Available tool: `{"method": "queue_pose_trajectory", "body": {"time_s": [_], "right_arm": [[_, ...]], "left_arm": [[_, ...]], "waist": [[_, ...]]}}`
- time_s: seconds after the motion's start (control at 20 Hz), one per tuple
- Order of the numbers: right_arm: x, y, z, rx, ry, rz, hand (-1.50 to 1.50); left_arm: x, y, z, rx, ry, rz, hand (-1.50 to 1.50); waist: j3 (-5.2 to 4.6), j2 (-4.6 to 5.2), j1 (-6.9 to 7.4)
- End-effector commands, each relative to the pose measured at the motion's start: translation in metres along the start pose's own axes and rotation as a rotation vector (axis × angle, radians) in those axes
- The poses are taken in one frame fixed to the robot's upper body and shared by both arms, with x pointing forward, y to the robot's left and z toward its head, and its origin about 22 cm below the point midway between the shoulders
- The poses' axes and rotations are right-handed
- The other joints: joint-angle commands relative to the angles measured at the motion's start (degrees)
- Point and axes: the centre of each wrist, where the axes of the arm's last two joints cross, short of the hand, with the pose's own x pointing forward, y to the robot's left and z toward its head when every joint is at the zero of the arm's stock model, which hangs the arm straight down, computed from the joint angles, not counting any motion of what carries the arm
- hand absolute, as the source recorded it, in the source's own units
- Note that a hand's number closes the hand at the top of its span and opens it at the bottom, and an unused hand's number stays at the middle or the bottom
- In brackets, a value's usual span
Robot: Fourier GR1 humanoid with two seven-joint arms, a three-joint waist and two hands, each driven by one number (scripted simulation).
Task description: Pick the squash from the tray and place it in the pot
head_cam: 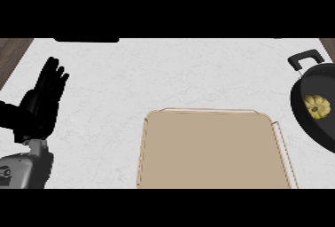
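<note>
Squash (pixel 317 107) lies inside the pot (pixel 324 80), yellow and ridged, about mid-floor as far as shows. Pot is by the counter's (pixel 163 71) right edge, partly cut off by the view, with its handle (pixel 303 59) toward the far right corner. Tray (pixel 209 150) sits at the middle of the near edge, and the squash is not on it. Judging from how things lie, the placing looks done, so the step in hand reads as finish and stay clear. To do that well: keep every hand off the pot rim and handle, don't nudge the pot, and route any arm move over bare counter rather than across the tray lip. Only 1 hand shows: the left hand (pixel 39 104), near the counter's left edge and well apart from tray and pot. It is resting, fingers straight and pointing up toward the far edge, holding nothing, touching nothing. Thumb is hard to make out. Grey forearm (pixel 26 170) comes in at the near left corner, leaning a little. Right hand is not in view, so nothing to say of its pose.
</note>
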Motion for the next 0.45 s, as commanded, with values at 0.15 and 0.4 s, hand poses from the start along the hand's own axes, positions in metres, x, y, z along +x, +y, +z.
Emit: {"method": "queue_pose_trajectory", "body": {"time_s": [0.15, 0.4], "right_arm": [[0.012, -0.033, 0.020, 0.064, -0.058, -0.041, -1.50], [0.006, -0.038, 0.031, 0.070, -0.060, -0.027, -1.50]], "left_arm": [[0.001, 0.015, -0.001, 0.001, 0.009, -0.002, 0.00], [-0.009, -0.003, 0.005, 0.001, -0.005, 0.007, 0.00]], "waist": [[0.11, -0.03, 0.32], [0.12, -0.08, -0.20]]}}
